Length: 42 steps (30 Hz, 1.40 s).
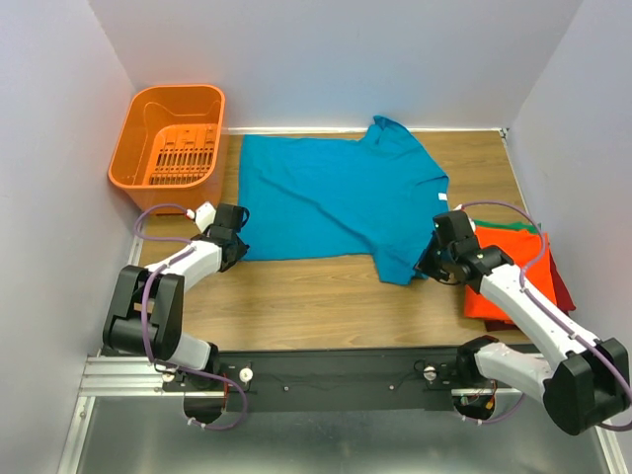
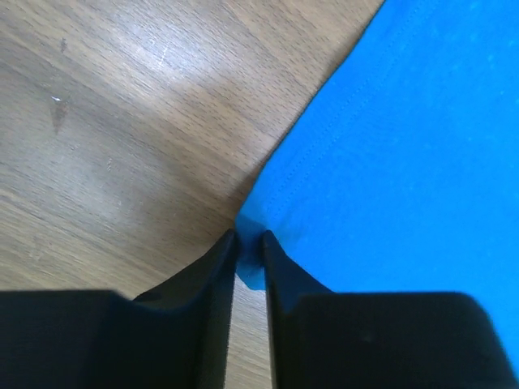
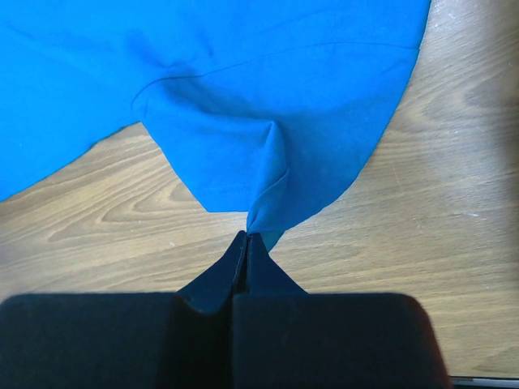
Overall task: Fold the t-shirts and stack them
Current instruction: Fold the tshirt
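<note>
Wood-grain tabletop [image 1: 306, 301] carries the work. On it, the left pincer [image 2: 249, 243] is clenched on the near hem corner of the spread teal-blue soft cloth t-shirt [image 1: 326, 193]. The right pincer [image 3: 246, 239] is clenched on its sleeve edge. Paired grips likely permit an even fold. The right arm partly covers the stacked orange cloth t-shirt [image 1: 491, 294] and green cloth t-shirt [image 1: 509, 229]. A neck tag can be made out.

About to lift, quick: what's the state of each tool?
Left tool: closed on the teal-blue t-shirt corner.
Right tool: closed on the same shirt's sleeve.
</note>
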Each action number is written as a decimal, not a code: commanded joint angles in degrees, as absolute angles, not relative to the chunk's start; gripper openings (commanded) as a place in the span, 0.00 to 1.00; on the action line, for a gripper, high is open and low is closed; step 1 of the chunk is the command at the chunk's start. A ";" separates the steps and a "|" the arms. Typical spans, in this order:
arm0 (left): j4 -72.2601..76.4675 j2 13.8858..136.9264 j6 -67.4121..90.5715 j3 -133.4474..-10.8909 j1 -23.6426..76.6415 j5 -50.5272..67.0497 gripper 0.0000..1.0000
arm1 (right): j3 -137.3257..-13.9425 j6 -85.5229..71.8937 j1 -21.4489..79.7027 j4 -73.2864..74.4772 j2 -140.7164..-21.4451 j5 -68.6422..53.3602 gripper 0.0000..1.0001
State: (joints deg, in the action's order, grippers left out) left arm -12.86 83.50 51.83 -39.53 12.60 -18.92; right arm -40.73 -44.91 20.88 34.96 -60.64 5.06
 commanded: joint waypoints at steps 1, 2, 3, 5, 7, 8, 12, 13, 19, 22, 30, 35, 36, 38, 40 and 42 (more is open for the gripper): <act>-12.48 82.54 49.84 -40.17 12.13 -22.06 0.14 | -40.17 -44.47 20.57 34.54 -58.28 5.19 0.01; -12.65 81.83 49.57 -40.08 11.95 -22.15 0.10 | -39.99 -44.56 20.57 34.72 -57.84 5.27 0.01; -12.57 80.09 49.22 -39.99 11.87 -22.06 0.00 | -39.82 -44.73 20.57 34.98 -56.96 5.19 0.01; -13.27 78.15 48.61 -39.55 11.52 -22.32 0.00 | -38.94 -45.35 20.57 35.85 -56.08 5.19 0.01; -14.14 75.07 48.25 -39.38 10.81 -23.02 0.00 | -38.15 -45.79 20.57 36.38 -54.42 4.84 0.01; -14.32 74.10 48.16 -38.85 10.64 -23.11 0.00 | -37.71 -46.49 20.65 37.08 -53.97 4.66 0.01; -15.12 68.83 47.11 -37.71 9.23 -23.29 0.00 | -34.38 -47.98 20.57 39.02 -50.54 2.91 0.01; -15.12 68.21 46.94 -37.44 9.05 -23.29 0.00 | -33.76 -48.60 20.57 39.55 -49.84 2.55 0.01; -15.03 64.60 47.02 -34.98 8.26 -21.71 0.00 | -30.94 -51.76 20.57 44.55 -41.14 -2.28 0.01; -15.29 62.76 47.28 -33.75 8.09 -21.36 0.00 | -31.20 -52.38 20.57 48.33 -36.57 -3.43 0.01; -16.61 57.66 47.99 -31.12 7.82 -20.39 0.00 | -39.62 -51.95 20.57 61.51 -31.29 -4.48 0.01; -16.09 57.39 48.95 -30.76 7.82 -19.95 0.00 | -42.36 -49.84 20.57 63.46 -33.30 -2.38 0.01; -15.65 57.57 48.96 -30.94 7.82 -19.60 0.00 | -42.36 -49.66 20.65 62.67 -34.09 -2.11 0.01; -14.24 58.70 48.96 -31.90 7.82 -19.07 0.00 | -42.10 -48.87 20.57 58.65 -37.07 -1.58 0.01; -11.62 61.15 49.13 -32.60 7.82 -18.46 0.00 | -42.19 -47.12 20.57 52.60 -40.41 -1.15 0.01; -9.50 65.62 49.22 -34.26 7.91 -17.41 0.00 | -44.72 -46.06 20.57 50.38 -47.50 3.30 0.01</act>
